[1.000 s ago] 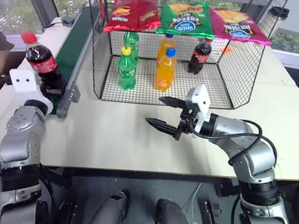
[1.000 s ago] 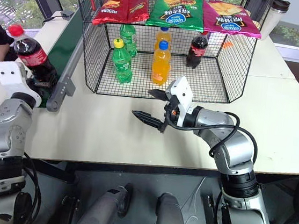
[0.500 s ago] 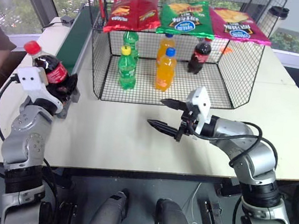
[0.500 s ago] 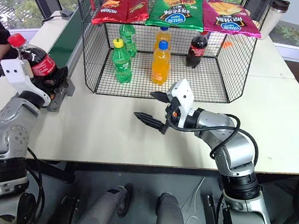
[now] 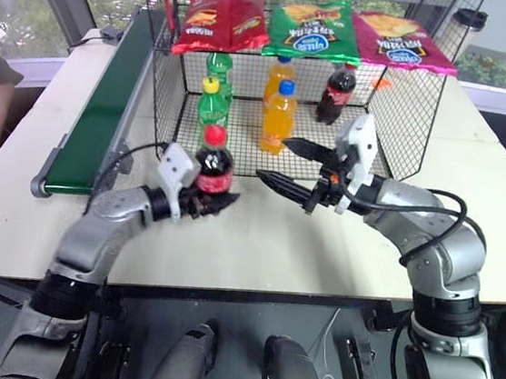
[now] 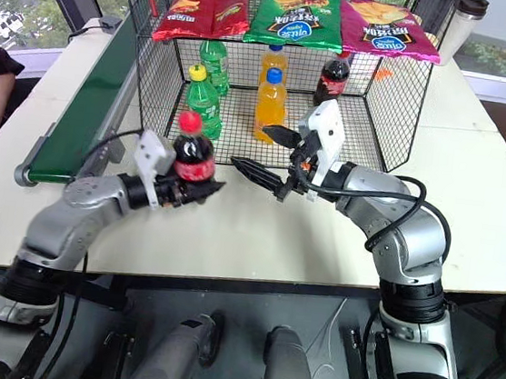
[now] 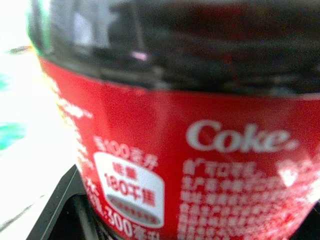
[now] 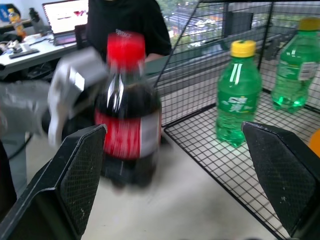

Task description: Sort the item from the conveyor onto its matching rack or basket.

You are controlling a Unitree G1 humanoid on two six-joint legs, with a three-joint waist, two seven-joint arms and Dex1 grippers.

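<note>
The left tool [image 5: 204, 200] is clenched on the cola bottle [image 5: 213, 165], holding it upright above the tabletop [image 5: 229, 242], just in front of the cage's [image 5: 407, 125] open side. The right tool [image 5: 294, 165] hangs beside it with its fingers [image 8: 75, 180] spread wide, released, pointing toward the bottle with a gap between. Behind both tools, inside the cage, stand green bottles [image 5: 212, 104], orange bottles [image 5: 281, 115] and another cola bottle [image 5: 339, 93]; snack bags [image 5: 310, 27] lie on its top. The conveyor [image 5: 102, 108] runs on the far side of the left tool, well apart from the bottle.
</note>
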